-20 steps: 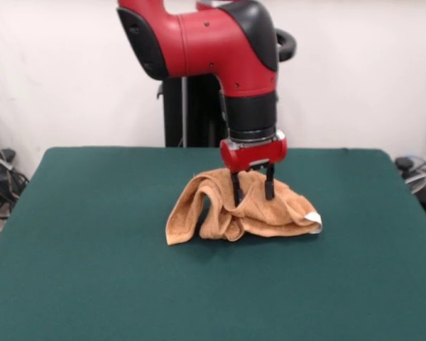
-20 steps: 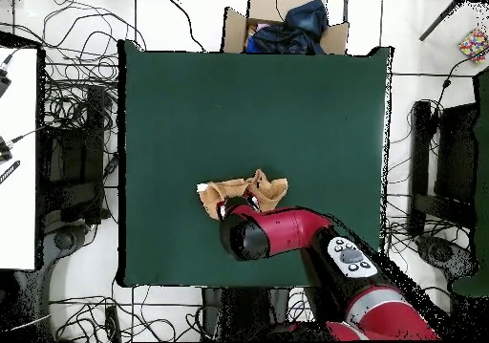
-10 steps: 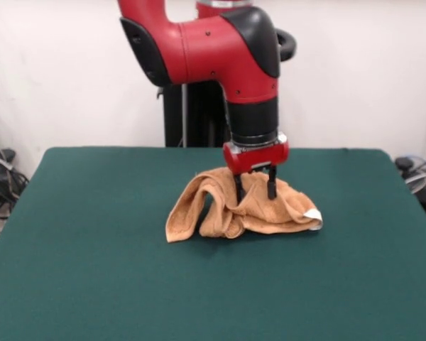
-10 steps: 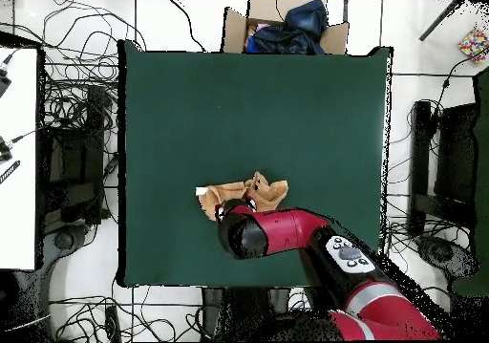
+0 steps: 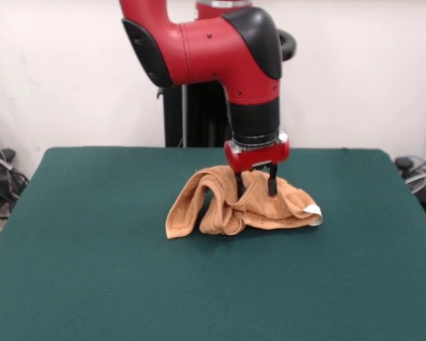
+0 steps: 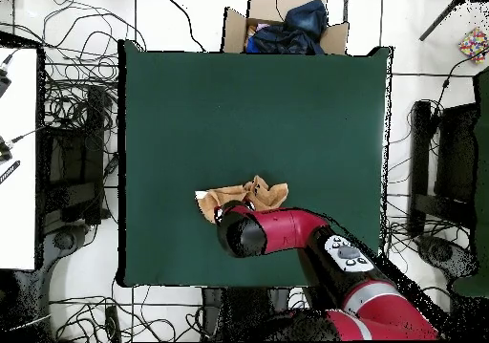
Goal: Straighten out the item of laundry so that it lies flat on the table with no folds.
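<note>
The red and black arm (image 5: 220,53) came down from above, its last link vertical and wrist pointing straight at the surface below. The gripper (image 5: 255,190) hung under a red wrist block (image 5: 256,154), its two dark fingers (image 5: 238,186) spread apart and pointing straight down.

- The gripper (image 5: 255,190) has come down a little over the last second — its black fingers (image 5: 238,186) now sit lower on the towel (image 5: 241,207).
- The towel's bunched middle seems pulled back slightly.
- Overhead, the arm (image 6: 287,232) has shifted slightly.
</note>
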Available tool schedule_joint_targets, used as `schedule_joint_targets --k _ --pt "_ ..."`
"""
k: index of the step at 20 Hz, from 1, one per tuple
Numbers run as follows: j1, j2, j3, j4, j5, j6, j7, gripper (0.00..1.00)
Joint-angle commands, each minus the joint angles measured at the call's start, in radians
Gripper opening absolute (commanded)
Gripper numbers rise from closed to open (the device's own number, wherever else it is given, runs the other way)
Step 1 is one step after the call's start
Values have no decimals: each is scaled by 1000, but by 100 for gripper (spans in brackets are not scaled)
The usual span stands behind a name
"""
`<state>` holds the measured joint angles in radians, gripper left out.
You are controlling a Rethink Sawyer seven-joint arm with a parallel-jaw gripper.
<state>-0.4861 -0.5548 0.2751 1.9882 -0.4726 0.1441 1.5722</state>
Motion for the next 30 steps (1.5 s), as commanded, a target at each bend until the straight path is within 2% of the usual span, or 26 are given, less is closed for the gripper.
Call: schedule_joint_targets --k 1,12,13,24,27,30 --pt "31 -3 1 29 45 155 105 100" --pt "37 -4 -8 34 32 166 94 100" --pt "37 -4 -8 34 32 168 93 0" --pt "42 -12 -7 29 27 170 99 0" --pt "9 -97 32 74 51 225 72 0" --pt "-81 -218 122 147 96 311 5 0"
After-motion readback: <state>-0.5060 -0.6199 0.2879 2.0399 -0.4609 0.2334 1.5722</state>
